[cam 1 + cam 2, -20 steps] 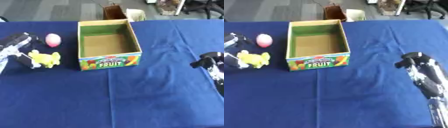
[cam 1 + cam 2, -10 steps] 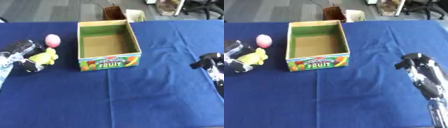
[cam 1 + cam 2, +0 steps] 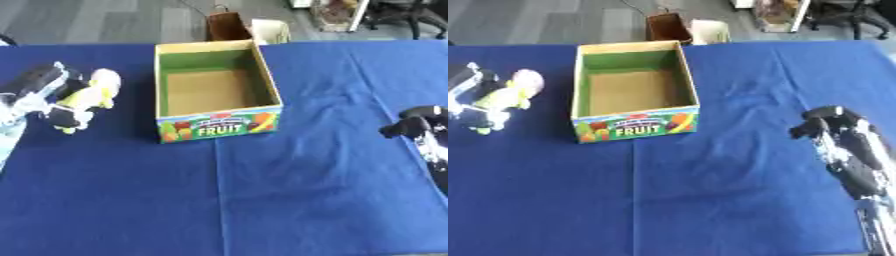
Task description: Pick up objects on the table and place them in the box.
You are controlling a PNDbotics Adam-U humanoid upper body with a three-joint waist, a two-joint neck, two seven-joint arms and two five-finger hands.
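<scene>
Compared with the earlier views, the yellow soft toy (image 3: pixel 86 96) no longer lies on the blue-covered bench (image 3: pixel 262 200); the left hand (image 3: pixel 39 92) has closed on it and carries it near the bench's left edge. The pick appears complete; transfer to the box is judged to be next. The toy looks small, plush and bright yellow, partly hidden by black fingers. A pale pink rounded object (image 3: pixel 106 79) shows just beside it. The open cardboard fruit box (image 3: pixel 216 125) stands empty toward the bench's far edge. The right hand (image 3: pixel 833 127) hovers curled and empty near the right edge.
</scene>
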